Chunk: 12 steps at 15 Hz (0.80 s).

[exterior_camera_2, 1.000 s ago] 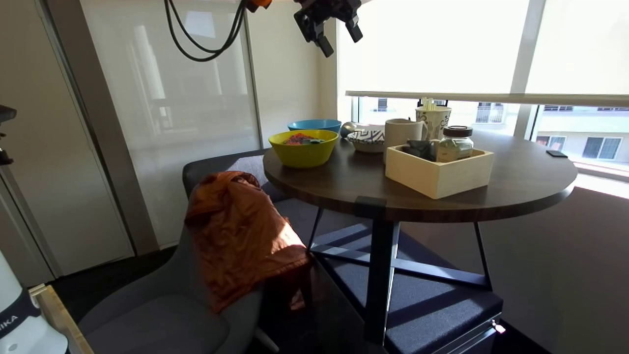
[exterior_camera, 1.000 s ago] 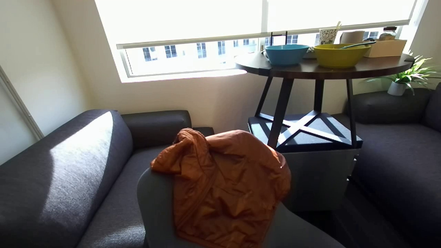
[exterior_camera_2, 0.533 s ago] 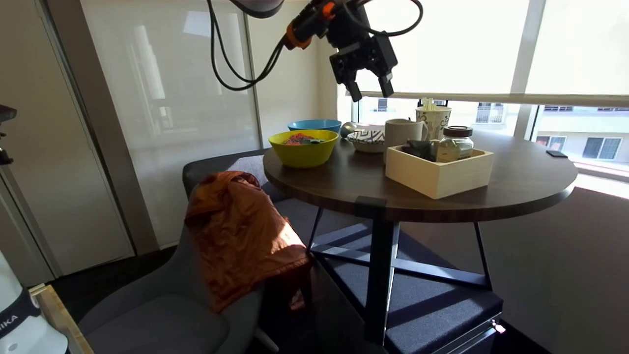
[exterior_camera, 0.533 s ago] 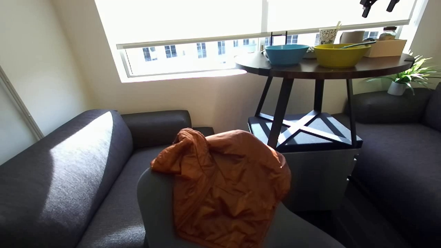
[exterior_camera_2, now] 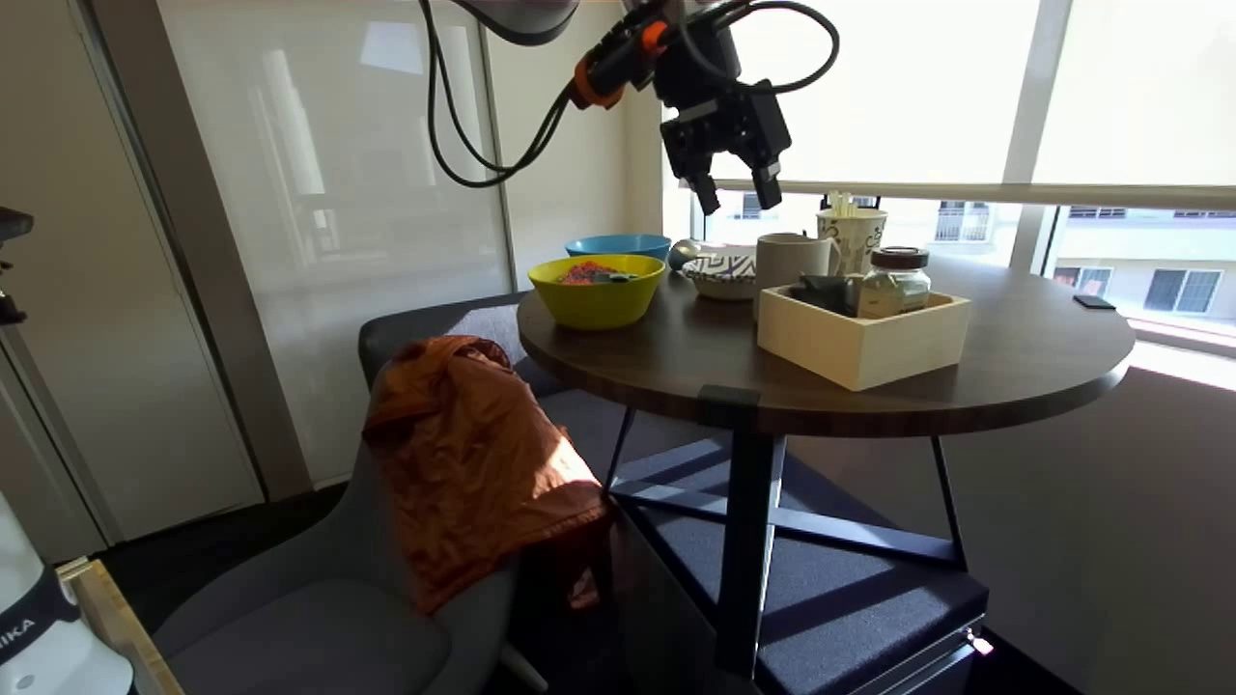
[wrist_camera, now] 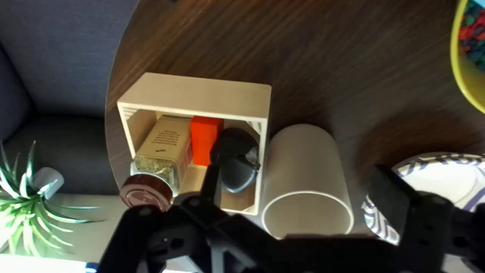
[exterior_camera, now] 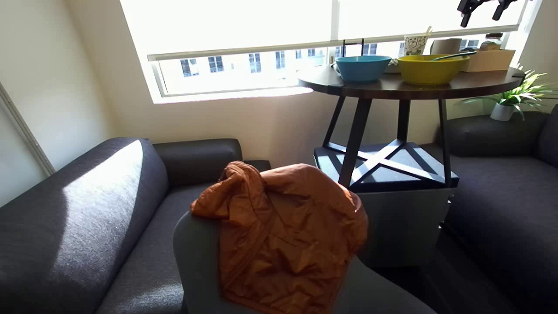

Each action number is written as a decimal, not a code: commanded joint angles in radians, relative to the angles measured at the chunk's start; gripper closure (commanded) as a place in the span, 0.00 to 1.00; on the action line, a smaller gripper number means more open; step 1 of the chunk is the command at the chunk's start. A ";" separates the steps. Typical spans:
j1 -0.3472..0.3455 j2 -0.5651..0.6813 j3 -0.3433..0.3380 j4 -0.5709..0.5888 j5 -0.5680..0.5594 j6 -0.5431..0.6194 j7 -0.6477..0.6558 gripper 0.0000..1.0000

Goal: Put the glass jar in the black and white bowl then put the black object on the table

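While the gripper (exterior_camera_2: 740, 200) hung wide, holding nothing, we saw in the wrist view the glass jar (wrist_camera: 157, 167) left and the black object (wrist_camera: 235, 165) right inside a pale box (wrist_camera: 201, 93).
A straight descent, we judged, could strike the mug (wrist_camera: 307, 163) framed between the fingers (wrist_camera: 392, 199); the orange-red block (wrist_camera: 204, 140) beside the jar might jam one, and the shallow-looking black and white bowl (exterior_camera_2: 724, 287) might let the jar topple. We read "IKA" on the robot base (exterior_camera_2: 68, 661), near left in an exterior view; the jar's label (wrist_camera: 165, 140) was too blurred.

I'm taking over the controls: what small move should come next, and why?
I'd probably shift the open, empty claw over the glass jar: in the wrist view that jar stands in the wooden box, outside the claw's gap, where the mug shows instead.
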 commanded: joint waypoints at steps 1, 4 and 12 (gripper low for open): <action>-0.054 0.116 -0.035 0.150 0.042 -0.102 0.092 0.00; -0.111 0.201 -0.058 0.256 0.096 -0.166 0.161 0.00; -0.197 0.373 -0.032 0.495 0.190 -0.167 0.242 0.00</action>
